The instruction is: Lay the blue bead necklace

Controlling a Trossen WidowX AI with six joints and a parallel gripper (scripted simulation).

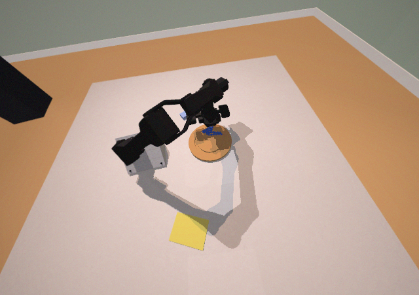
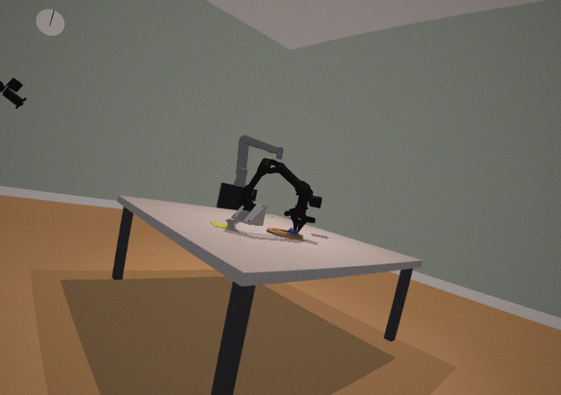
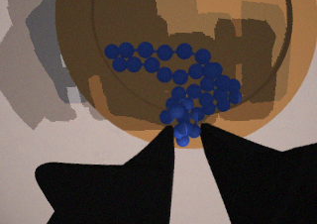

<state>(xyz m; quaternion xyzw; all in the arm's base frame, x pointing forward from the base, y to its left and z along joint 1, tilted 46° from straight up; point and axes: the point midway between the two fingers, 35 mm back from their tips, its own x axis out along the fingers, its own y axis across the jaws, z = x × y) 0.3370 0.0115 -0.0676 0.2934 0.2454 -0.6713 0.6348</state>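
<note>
The round wooden bead board point(image 1: 210, 156) point(image 2: 276, 230) point(image 3: 301, 46) lies flat on the table, with a thin dark circular groove. The blue bead necklace point(image 1: 215, 133) point(image 2: 292, 230) point(image 3: 145, 50) lies bunched on the board near its rim. In the wrist view one folded double strand runs left inside the groove circle, and a clump of beads crosses the groove line toward my fingers. My gripper point(image 1: 211, 125) point(image 2: 297, 231) point(image 3: 186, 131) is low over the board's rim, shut on a few beads of the clump, with a small gap between the fingertips. The arm's shadow darkens much of the board.
A yellow square point(image 1: 188, 231) point(image 2: 218, 224) lies flat on the table point(image 1: 297, 200) point(image 2: 280, 257). A small light-blue object point(image 1: 182, 115) shows behind the arm. The grey base mount point(image 1: 156, 158) point(image 2: 259, 215) stands left of the board in the top view.
</note>
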